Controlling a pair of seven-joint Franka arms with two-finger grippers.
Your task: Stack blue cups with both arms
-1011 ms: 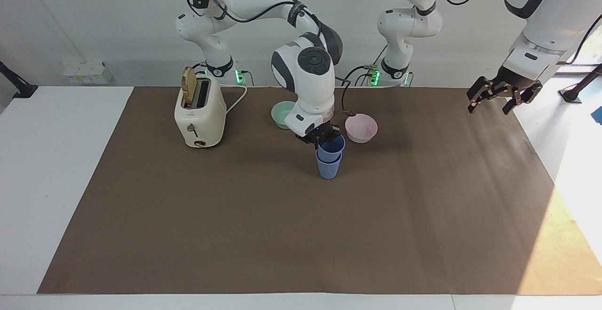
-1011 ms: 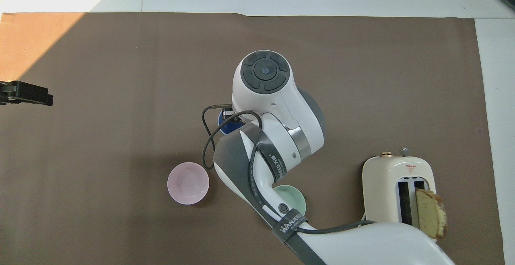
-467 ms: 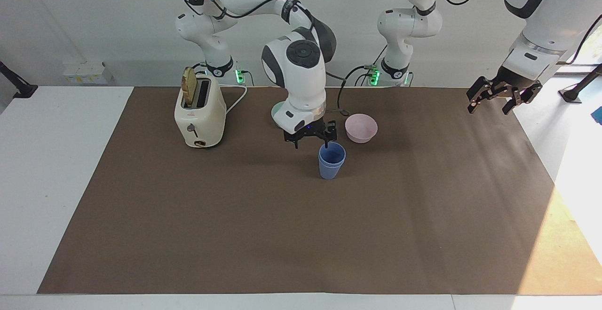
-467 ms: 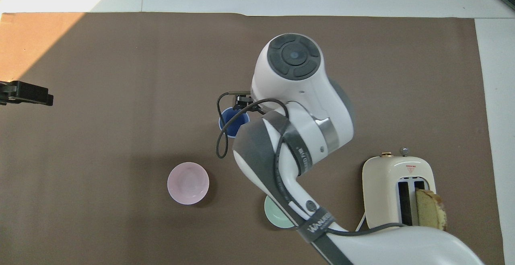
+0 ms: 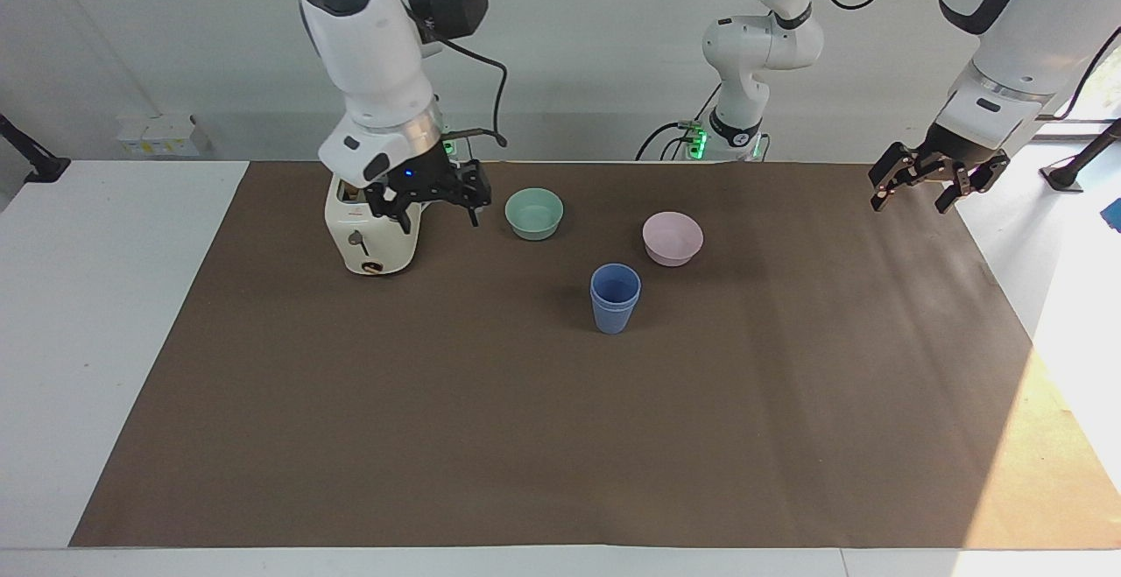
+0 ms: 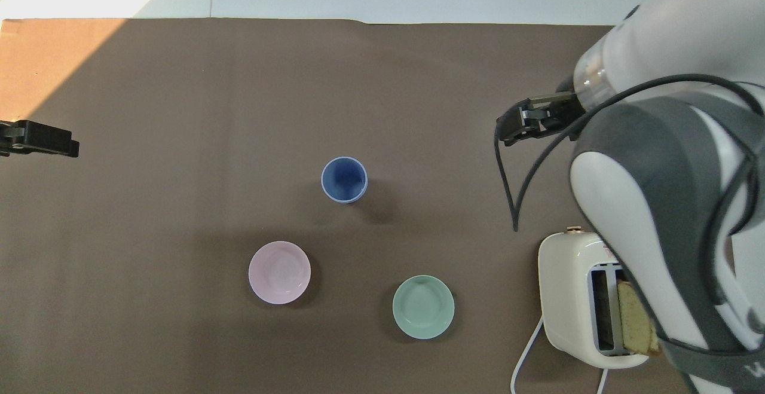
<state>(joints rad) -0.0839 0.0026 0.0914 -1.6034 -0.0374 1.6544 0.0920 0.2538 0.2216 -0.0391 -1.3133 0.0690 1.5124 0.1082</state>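
Observation:
The two blue cups (image 5: 615, 299) stand nested one inside the other on the brown mat, farther from the robots than both bowls; they also show in the overhead view (image 6: 343, 179). My right gripper (image 5: 429, 199) is open and empty, raised in the air beside the toaster, well away from the cups; it shows in the overhead view (image 6: 526, 125) too. My left gripper (image 5: 920, 185) is open and empty, and waits in the air over the mat's edge at the left arm's end (image 6: 37, 139).
A cream toaster (image 5: 372, 231) with a slice of bread (image 6: 636, 322) stands at the right arm's end. A teal bowl (image 5: 534, 213) and a pink bowl (image 5: 672, 237) sit near the robots. The brown mat (image 5: 560, 437) covers the table.
My right gripper let go of the upper cup, which dropped fully into the lower one. The gripper then rose and swung away to beside the toaster. The left arm has not moved.

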